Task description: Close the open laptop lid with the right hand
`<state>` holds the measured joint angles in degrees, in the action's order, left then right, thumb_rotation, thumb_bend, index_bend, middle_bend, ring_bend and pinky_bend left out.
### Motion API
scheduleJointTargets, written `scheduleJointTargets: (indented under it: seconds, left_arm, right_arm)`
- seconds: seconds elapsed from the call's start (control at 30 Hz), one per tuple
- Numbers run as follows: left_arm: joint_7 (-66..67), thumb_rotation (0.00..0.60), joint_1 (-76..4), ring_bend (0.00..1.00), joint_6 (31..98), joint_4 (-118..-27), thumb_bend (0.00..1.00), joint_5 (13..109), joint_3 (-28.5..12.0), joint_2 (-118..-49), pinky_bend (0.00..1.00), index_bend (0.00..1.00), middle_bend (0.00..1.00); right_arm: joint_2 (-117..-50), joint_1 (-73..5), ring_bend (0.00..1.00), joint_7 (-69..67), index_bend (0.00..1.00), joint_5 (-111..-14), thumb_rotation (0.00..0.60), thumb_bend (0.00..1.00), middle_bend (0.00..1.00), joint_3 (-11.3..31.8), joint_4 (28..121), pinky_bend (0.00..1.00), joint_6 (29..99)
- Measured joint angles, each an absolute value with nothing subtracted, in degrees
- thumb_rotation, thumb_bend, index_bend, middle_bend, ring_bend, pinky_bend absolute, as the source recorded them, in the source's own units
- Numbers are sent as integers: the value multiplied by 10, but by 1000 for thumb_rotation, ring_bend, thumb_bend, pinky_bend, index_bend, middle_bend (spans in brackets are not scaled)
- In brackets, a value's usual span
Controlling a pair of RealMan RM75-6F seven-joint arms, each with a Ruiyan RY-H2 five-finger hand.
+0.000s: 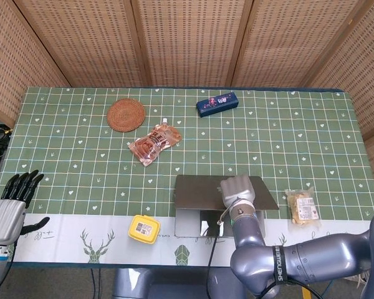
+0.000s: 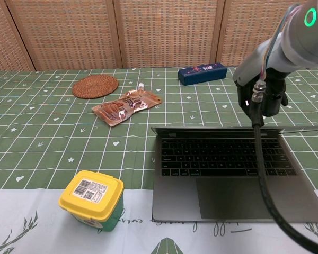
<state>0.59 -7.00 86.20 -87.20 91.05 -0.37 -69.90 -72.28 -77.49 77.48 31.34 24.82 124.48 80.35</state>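
Silver-grey and about half closed, the laptop lid (image 1: 218, 192) still slants well up from its base, with the keyboard (image 2: 225, 157) in view beneath it in the chest view, so the laptop (image 2: 236, 174) is not yet closed. The laptop lies at the near edge of the table (image 1: 62, 137), on the green checked cloth, and everything else can be placed from it. The right hand (image 1: 237, 189) rests on top of the lid toward its right side, back of the hand up; from the chest view it shows as a dark shape (image 2: 262, 95) above the lid's rear edge, and I cannot tell how its fingers lie, though it seems to press on the lid rather than hold anything. Just to the left of the laptop, at the near edge, stands a small yellow-lidded tub (image 1: 143, 228). Right of the laptop lies a clear packet of pale snacks (image 1: 302, 206). Beyond the laptop, toward the far-left, lies a brown foil pouch (image 1: 154, 142), and farther still a round woven coaster (image 1: 126, 114). Straight beyond the laptop, near the far edge, sits a dark blue box (image 1: 217, 103). Well away to the left of the laptop, off the table's corner, the left hand (image 1: 11, 204) hangs with its dark fingers spread and nothing in it.
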Motion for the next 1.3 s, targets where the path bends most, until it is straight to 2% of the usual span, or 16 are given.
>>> scheduleJointTargets:
  seconds: [0.5,1.3]
  left_arm:
    - [5,600,-69,0,867,-873,134,914,-3,-698,0,0,0]
    - [6,600,-67,0,870,-873,135,917,-3,-697,0,0,0]
  right_arm:
    - [-745,-773,322,779,600,332,600,1000,432,224,1229,388,775]
    - [-790,-755,319,760,591,287,600,1000,425,171,1193,375,729]
